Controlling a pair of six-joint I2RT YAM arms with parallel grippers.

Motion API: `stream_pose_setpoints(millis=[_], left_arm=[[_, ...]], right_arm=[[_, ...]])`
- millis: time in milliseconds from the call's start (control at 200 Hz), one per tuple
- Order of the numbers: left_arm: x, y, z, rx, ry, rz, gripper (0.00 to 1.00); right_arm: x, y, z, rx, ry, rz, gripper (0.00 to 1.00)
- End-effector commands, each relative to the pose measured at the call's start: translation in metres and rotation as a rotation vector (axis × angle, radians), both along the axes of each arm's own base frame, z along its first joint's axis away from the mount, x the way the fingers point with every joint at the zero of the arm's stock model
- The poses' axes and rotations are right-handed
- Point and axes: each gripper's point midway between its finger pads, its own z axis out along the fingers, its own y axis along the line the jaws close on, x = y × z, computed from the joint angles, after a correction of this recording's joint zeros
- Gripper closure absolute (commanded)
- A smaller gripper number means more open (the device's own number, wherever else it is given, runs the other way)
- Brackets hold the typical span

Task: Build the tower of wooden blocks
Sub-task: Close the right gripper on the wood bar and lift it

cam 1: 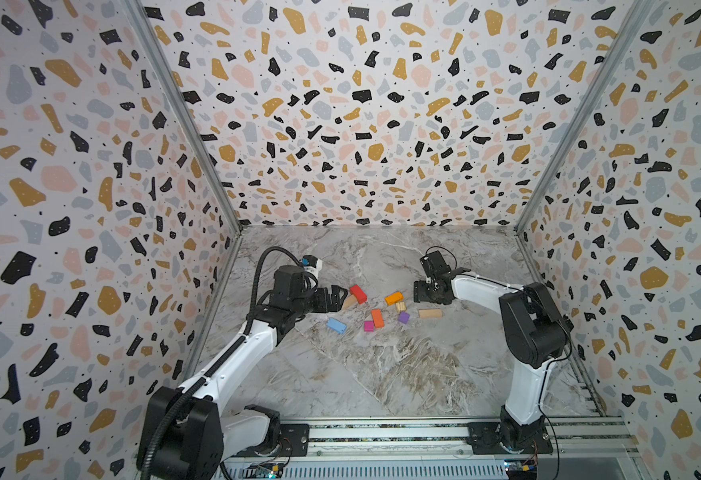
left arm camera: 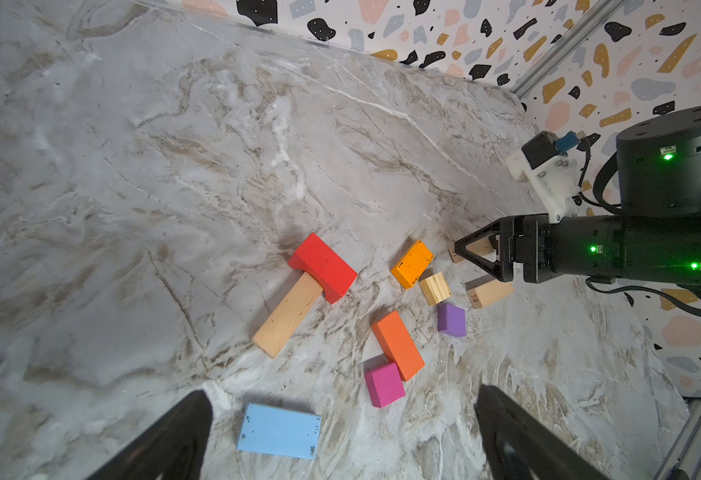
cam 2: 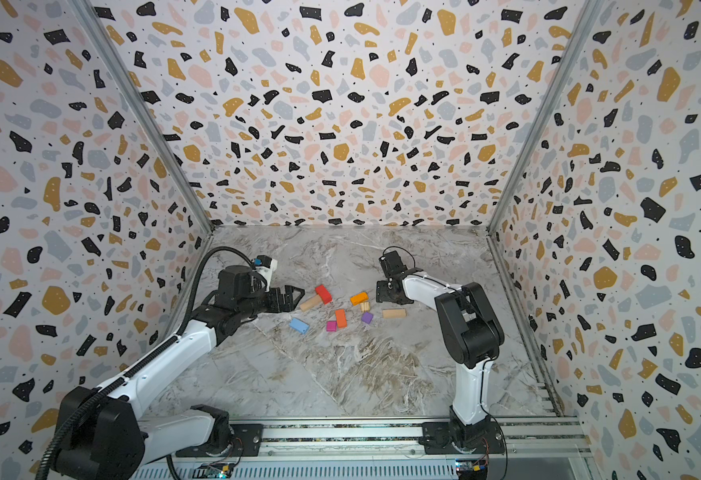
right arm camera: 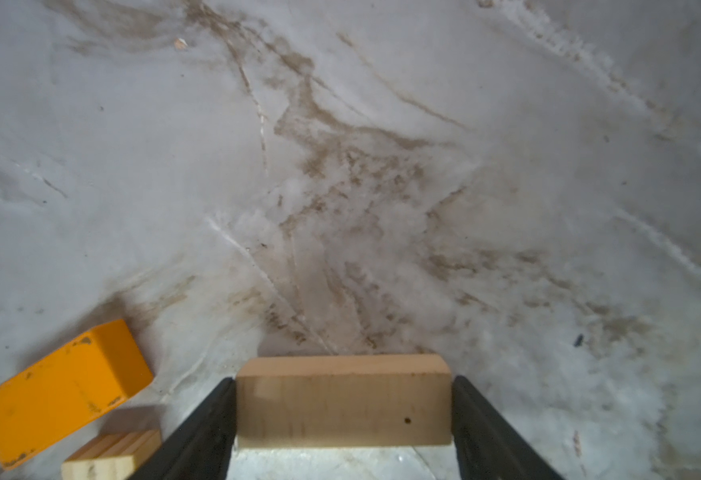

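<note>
Wood blocks [cam 1: 377, 318] lie scattered on the grey marbled tabletop [cam 1: 382, 374]! Our right pincer [right arm camera: 343, 386] clamps the plain tan wooden bar [right arm camera: 340, 415] by its ends; left pincer [left arm camera: 342, 395] gapes wide, empty. We fear the bar pivoting loose, or clipping the yellow-orange wooden block [right arm camera: 62, 386] alongside.

The wood blocks [cam 1: 377, 318] lie scattered and unstacked on the desk [cam 1: 382, 374], one red block [left arm camera: 323, 268] resting against the end of a tan bar [left arm camera: 288, 318].

Marble table [cam 1: 382, 374], scattered wood blocks [cam 1: 377, 318]
</note>
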Motion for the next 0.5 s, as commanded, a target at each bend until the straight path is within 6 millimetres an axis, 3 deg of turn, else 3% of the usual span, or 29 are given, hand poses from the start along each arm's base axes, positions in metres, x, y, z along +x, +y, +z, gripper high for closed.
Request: stream_pose_setpoints(millis=[0, 496], left_arm=[[0.0006, -0.0009, 0.0078, -0.001, -0.04, -0.003, 0.0], [0.0009, 0.0002, 0.0074, 0.009, -0.042, 0.0, 0.0]], right_arm=[[-0.0127, -0.0058, -0.0055, -0.004, 0.048, -0.025, 0.35], [-0.0134, -0.0049, -0.0086, -0.073, 0.042, 0.078, 0.29]])
